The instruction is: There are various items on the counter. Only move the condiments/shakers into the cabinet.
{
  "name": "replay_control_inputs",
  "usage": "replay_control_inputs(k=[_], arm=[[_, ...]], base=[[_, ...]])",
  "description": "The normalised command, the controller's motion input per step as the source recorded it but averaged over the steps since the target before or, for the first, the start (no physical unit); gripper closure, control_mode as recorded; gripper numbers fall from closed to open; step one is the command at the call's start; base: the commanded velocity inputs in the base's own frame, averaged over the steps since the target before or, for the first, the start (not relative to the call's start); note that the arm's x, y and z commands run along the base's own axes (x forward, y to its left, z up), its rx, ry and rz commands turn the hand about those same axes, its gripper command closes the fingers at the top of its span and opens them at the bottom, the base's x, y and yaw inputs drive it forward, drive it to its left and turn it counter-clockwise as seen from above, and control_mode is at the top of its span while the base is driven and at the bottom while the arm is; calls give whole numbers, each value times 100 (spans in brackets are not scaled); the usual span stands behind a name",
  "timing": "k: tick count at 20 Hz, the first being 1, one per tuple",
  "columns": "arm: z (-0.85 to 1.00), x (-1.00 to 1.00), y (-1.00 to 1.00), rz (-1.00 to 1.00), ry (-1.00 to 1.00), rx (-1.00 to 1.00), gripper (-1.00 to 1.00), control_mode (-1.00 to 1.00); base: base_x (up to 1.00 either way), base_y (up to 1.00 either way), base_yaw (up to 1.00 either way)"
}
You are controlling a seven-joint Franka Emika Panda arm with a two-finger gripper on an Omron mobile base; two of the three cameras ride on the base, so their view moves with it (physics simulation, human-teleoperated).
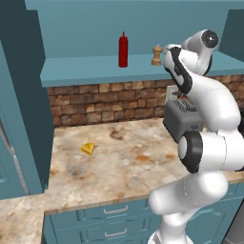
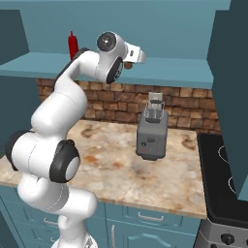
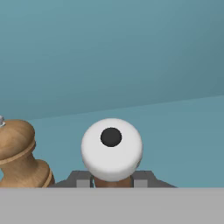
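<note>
On the cabinet (image 1: 86, 71) shelf, the squeeze bottle (image 1: 123, 50) stands upright toward the middle. The knobbed shaker (image 1: 157, 55) stands upright to its right, well apart from it. In the hand view, the white-topped shaker (image 3: 112, 148) sits between the claw (image 3: 112, 178) fingertips, just beside the knobbed shaker. Below the shelf, on the surface (image 1: 124, 167), the cheese wedge (image 1: 87, 148) lies toward the left edge. The toaster (image 2: 152, 133) stands toward the right, near the back wall.

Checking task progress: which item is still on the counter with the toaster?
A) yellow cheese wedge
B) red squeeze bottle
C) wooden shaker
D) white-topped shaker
A: the yellow cheese wedge lies on the counter, while the red squeeze bottle and wooden shaker stand on the cabinet shelf.
</note>
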Motion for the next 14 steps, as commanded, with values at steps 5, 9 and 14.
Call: replay_control_inputs(k=[5,9,14], arm=[[-9,2,0,0,0,0,-100,-100],[0,23,0,0,-2,0,-100,-100],[5,14,0,1,-6,0,-100,-100]], base=[[0,0,0],[0,0,0],[0,0,0]])
